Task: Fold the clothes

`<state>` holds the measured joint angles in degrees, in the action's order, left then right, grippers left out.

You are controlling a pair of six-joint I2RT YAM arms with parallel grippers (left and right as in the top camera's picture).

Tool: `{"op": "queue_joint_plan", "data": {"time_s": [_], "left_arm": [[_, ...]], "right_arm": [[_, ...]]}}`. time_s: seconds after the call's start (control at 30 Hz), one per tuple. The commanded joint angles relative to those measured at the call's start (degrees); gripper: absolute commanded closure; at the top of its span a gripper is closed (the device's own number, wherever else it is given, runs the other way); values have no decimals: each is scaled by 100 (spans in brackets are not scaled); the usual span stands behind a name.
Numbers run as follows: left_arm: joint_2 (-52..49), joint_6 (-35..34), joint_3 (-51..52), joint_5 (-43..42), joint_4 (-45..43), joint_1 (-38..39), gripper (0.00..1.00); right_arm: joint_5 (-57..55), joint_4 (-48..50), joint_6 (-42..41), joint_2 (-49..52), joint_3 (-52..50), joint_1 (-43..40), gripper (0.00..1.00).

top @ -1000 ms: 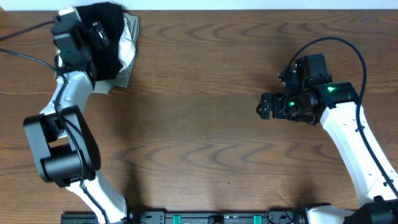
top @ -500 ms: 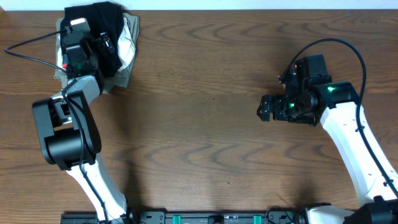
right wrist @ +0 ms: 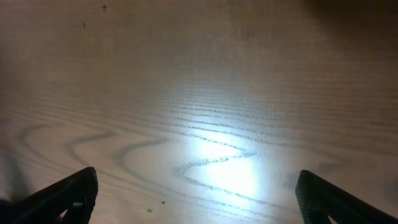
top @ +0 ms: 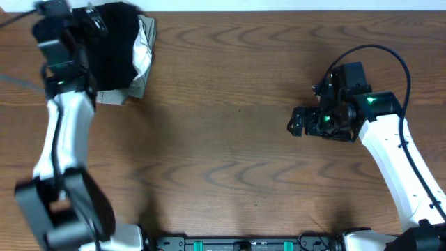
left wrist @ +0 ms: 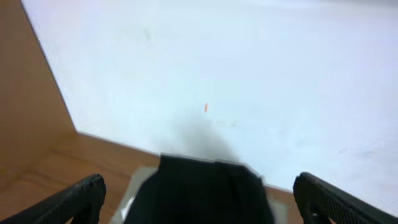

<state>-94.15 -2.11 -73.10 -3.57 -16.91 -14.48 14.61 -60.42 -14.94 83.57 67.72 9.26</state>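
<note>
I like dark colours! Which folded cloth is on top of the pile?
The soft black folded cloth; the white cloth and olive cloth only peek out beneath it.

place: robot lab | signs: wood-grain table (top: 223,104); white backdrop (left wrist: 249,56); cabled arm (top: 390,153)

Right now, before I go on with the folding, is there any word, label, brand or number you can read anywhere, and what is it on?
None: no view shows readable text.
Pile of clothes: no tag or print shows, and the left wrist view of it is blurred.
Right arm: green lights only, no lettering.
Wall: one small orange speck, too small to tell what it is.
Table: wood grain only.
</note>
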Motion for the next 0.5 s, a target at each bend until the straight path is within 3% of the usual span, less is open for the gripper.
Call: {"op": "queue_joint_plan", "data": {"time_s": [0.0, 0.13, 0.47], "left_arm": [[730, -503, -15, -527, 369, -17, 2], [1847, -966, -15, -1338, 1272, -17, 2], [4221, -960, -13, -2979, 3788, -17, 2]], "right_arm": [[85, -28, -136, -118, 13, 50, 1], [83, -70, -133, -374, 101, 50, 1], [52, -247, -136, -1904, 313, 50, 1]]}}
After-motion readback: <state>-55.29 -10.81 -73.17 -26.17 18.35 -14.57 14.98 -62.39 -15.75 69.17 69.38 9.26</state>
